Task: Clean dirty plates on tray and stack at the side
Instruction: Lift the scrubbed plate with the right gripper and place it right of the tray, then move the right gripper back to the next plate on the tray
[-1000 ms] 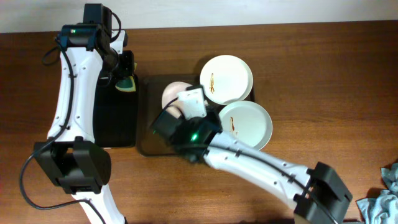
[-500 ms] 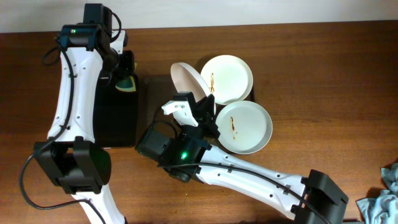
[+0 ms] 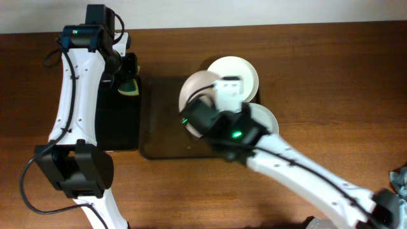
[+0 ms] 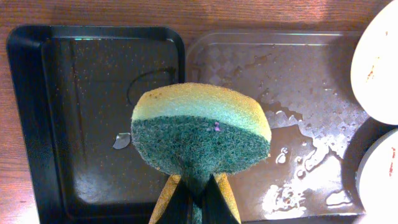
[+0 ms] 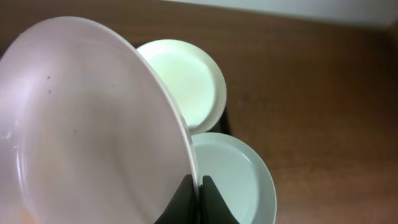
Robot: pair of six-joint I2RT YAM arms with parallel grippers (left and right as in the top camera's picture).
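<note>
Right end effector (image 5: 198, 185), clamped on the rim of a dirty plate (image 5: 93, 124), has swung it across above the tray (image 3: 162, 127); left end effector (image 4: 198, 199) grips the sponge (image 4: 200, 127); setting the plate down on the right likely next.

I can read no text, label, brand, number or sign in any of my three views.
</note>
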